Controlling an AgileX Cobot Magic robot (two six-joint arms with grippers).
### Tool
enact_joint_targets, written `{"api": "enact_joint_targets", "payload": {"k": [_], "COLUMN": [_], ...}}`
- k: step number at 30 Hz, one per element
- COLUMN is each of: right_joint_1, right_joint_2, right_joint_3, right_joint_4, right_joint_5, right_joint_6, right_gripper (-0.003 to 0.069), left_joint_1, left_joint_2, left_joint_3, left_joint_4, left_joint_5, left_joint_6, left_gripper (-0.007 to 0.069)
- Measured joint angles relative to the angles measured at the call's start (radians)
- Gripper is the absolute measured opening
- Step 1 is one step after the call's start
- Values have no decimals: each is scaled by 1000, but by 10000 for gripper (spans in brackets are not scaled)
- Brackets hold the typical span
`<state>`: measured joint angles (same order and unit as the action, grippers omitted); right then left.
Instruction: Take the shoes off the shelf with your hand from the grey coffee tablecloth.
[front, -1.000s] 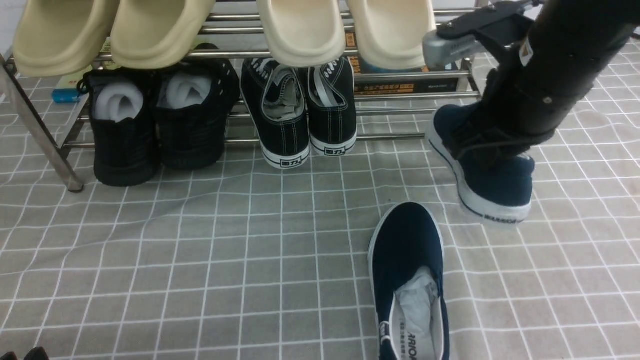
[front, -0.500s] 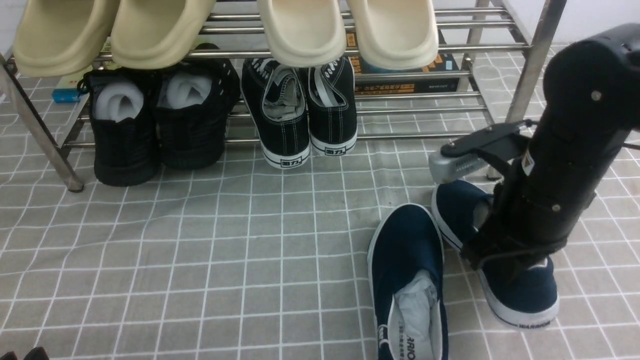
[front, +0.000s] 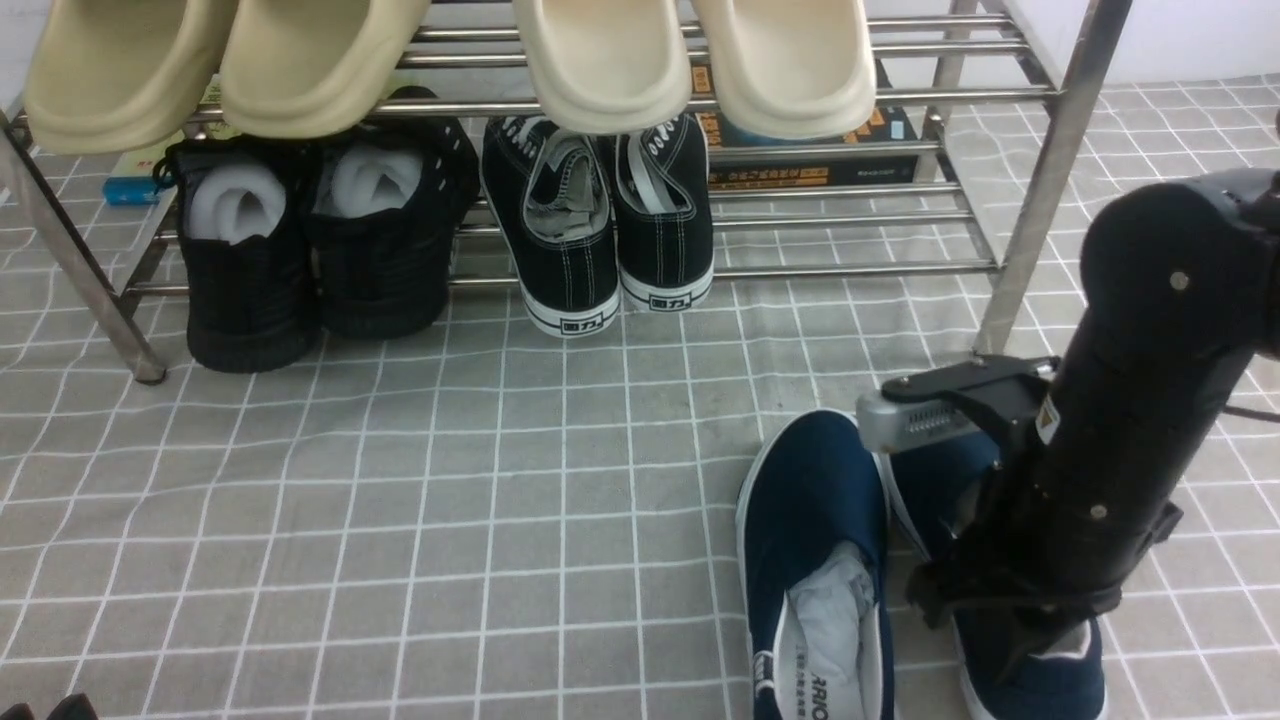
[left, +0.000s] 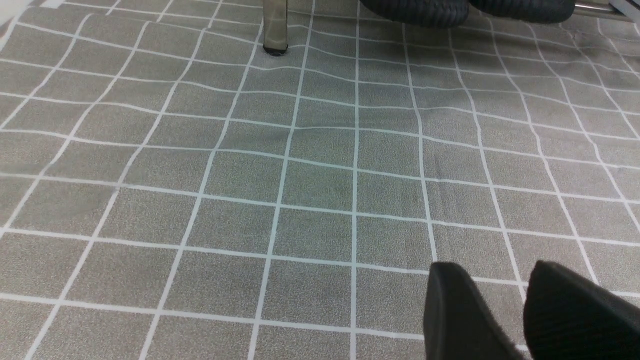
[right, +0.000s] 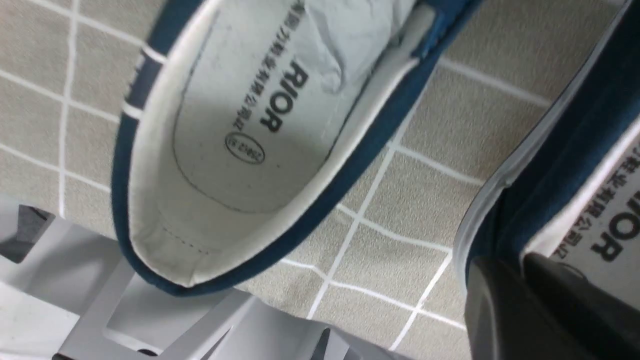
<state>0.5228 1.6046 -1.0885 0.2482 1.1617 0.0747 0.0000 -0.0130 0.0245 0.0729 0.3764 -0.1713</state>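
Navy held shoe (front: 935, 490) has come forward from the shelf (front: 1050, 170) and down to the grey tablecloth (front: 400, 500), just beside the other shoe (front: 810, 500). The right gripper (right: 522, 272) stays clamped on its side wall.

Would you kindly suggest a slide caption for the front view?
Right gripper grips one navy slip-on beside its mate on the grey checked cloth, before the steel shoe rack.
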Motion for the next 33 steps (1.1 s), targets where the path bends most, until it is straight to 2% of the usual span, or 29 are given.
{"api": "enact_joint_targets", "payload": {"k": [5, 8, 9, 11, 13, 15, 17, 19, 20, 24, 25, 26, 30, 32, 33], "right_joint_1": [0, 0, 0, 0, 0, 0, 0, 0, 0, 0, 0, 0, 0, 0, 0], "right_joint_2": [0, -1, -1, -2, -19, -38, -95, -165, -173, -400, -411, -509, -715, -866, -895], "right_joint_3": [8, 6, 6, -17, -52, -72, -101, -103, -103, -44, -34, 15, 189, 383, 436], "right_joint_4": [8, 37, 38, 38, 32, 28, -4, -54, -59, -157, -159, -178, -202, -205, -205], "right_joint_5": [10, 39, 39, 45, 45, 46, 46, 50, 52, 58, 59, 45, -168, -458, -535], "right_joint_6": [35, 44, 44, 33, 5, -8, -17, -20, -20, -6, -5, -1, 11, 17, 17], "right_gripper": [95, 207, 214, 300, 350, 359, 335, 270, 262, 41, 32, -8, -17, -18, -18], "left_joint_1": [0, 0, 0, 0, 0, 0, 0, 0, 0, 0, 0, 0, 0, 0, 0], "left_joint_2": [0, 0, 0, 0, 0, 0, 0, 0, 0, 0, 0, 0, 0, 0, 0], "left_joint_3": [0, 0, 0, 0, 0, 0, 0, 0, 0, 0, 0, 0, 0, 0, 0], "left_joint_4": [0, 0, 0, 0, 0, 0, 0, 0, 0, 0, 0, 0, 0, 0, 0], "left_joint_5": [0, 0, 0, 0, 0, 0, 0, 0, 0, 0, 0, 0, 0, 0, 0], "left_joint_6": [0, 0, 0, 0, 0, 0, 0, 0, 0, 0, 0, 0, 0, 0, 0], "left_gripper": [242, 242, 242, 242, 242, 242, 242, 242, 242, 242, 242, 242, 242, 242, 242]}}
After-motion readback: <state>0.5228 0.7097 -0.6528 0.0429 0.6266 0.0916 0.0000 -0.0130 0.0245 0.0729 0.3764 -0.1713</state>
